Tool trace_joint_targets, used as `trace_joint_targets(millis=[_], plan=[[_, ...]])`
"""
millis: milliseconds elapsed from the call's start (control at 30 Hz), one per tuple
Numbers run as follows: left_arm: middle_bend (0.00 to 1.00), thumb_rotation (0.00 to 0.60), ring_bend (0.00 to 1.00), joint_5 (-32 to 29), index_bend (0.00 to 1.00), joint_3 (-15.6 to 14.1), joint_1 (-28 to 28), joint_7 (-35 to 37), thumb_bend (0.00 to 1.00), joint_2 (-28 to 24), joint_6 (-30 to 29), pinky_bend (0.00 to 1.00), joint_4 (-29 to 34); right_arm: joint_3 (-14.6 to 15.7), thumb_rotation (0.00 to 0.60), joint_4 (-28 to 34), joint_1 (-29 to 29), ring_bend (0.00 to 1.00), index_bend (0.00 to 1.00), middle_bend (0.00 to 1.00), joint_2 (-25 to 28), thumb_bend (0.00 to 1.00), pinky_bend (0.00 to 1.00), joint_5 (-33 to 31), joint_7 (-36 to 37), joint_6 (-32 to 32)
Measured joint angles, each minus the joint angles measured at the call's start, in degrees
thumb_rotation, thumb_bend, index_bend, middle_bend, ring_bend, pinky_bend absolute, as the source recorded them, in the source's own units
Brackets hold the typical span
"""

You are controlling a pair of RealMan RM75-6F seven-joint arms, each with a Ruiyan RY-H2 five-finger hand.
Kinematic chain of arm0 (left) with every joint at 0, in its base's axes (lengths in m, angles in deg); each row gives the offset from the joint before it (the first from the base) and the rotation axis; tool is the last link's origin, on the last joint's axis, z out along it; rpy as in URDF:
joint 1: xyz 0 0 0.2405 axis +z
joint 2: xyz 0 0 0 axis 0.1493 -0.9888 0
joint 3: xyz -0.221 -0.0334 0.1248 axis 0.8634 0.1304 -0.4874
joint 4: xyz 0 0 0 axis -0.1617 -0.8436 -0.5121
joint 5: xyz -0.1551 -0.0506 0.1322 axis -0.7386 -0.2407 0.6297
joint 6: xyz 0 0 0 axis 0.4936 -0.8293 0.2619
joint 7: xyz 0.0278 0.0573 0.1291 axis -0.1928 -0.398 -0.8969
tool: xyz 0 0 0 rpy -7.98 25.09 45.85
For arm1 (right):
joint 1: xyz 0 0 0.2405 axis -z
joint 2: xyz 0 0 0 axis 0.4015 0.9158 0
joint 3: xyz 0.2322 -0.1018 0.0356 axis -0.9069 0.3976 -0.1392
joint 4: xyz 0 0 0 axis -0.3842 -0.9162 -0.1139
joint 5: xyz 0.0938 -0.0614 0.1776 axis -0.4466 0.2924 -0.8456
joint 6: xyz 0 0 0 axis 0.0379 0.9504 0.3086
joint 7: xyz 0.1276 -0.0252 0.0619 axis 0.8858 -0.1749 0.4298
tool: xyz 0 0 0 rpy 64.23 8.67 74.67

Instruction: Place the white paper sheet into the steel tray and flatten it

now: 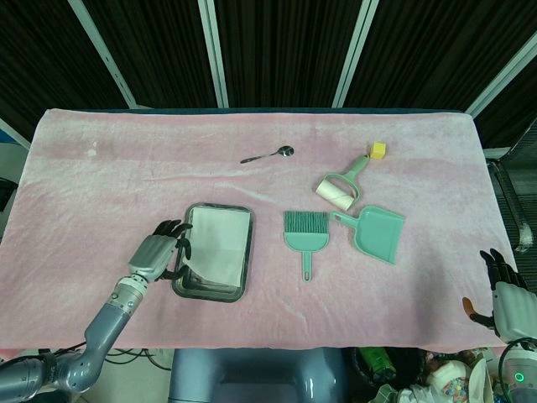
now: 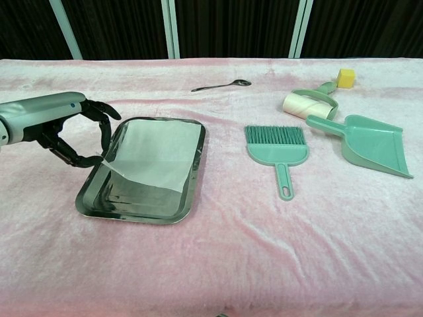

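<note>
The white paper sheet (image 1: 220, 243) (image 2: 155, 152) lies over the far and middle part of the steel tray (image 1: 210, 291) (image 2: 132, 211), its near-left corner lifted slightly. My left hand (image 1: 159, 256) (image 2: 63, 125) is at the tray's left rim, fingers curled around that lifted corner and pinching it. The tray's near end shows bare metal. My right hand (image 1: 506, 300) hovers over the table's near right corner with fingers spread and nothing in it; the chest view does not show it.
To the right of the tray lie a green brush (image 1: 305, 233) (image 2: 277, 146), a green dustpan (image 1: 375, 233) (image 2: 370, 143) and a lint roller (image 1: 340, 189) (image 2: 305, 104). A yellow cube (image 1: 378, 150) and a spoon (image 1: 268, 154) sit farther back on the pink cloth.
</note>
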Motion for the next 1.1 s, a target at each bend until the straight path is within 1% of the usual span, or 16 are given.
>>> trace_joint_targets(millis=[133,300,400,567,667,900,1033,1100], plan=[[0.1,0.6,0.0,-0.07,0.48,-0.02,-0.08,-0.85,0.33,0.08,-0.76,0.0,-0.6,0.02,0.6,0.03,-0.02,0.1,0.06,0.02,0.02,0.26,0.15,-0.03,0.0,-0.08],[0.09,0.6,0.0,-0.06,0.39,-0.02,-0.17,0.28,0.26,-0.1,-0.07,0.0,-0.44,-0.02,0.6,0.05,-0.03,0.1,0.06,0.02,-0.01,0.26,0.15,-0.12,-0.09,-0.05],[0.08,0.6,0.0,0.03,0.34,-0.15,-0.18,0.77,0.24,-0.44,0.38,0.0,0.17,-0.01,0.6,0.04,-0.05,0.1,0.06,0.02,-0.04,0.26,0.15,-0.1,-0.14,-0.05],[0.07,0.6,0.0,-0.15,0.31,-0.27,-0.13,2.01,0.24,-2.12,1.33,0.0,2.49,-0.08,0.6,-0.04,-0.14,0.1,0.06,0.02,-0.08,0.26,0.15,-0.29,-0.15,-0.19],[0.06,0.6,0.0,-0.6,0.31,-0.54,-0.08,1.98,0.24,-4.0,1.67,0.0,4.14,-0.12,0.6,-0.03,-0.17,0.1,0.06,0.02,-0.06,0.26,0.15,-0.32,-0.08,-0.22],[0.05,0.6,0.0,-1.86,0.28,-1.09,-0.74,-1.72,0.25,-7.57,1.51,0.0,5.37,-0.06,0.6,0.07,-0.15,0.1,0.06,0.02,-0.03,0.26,0.15,-0.29,0.0,-0.27],[0.05,0.6,0.0,0.47,0.27,-0.92,-1.42,-0.43,0.26,-7.94,2.68,0.0,3.77,0.02,0.6,0.09,-0.13,0.1,0.06,0.02,-0.03,0.26,0.15,-0.27,-0.11,-0.27],[0.05,0.6,0.0,3.38,0.25,-0.87,-1.73,1.4,0.26,-7.62,3.21,0.0,1.94,0.04,0.6,0.11,-0.14,0.1,0.06,0.02,-0.08,0.26,0.15,-0.37,-0.2,-0.32]])
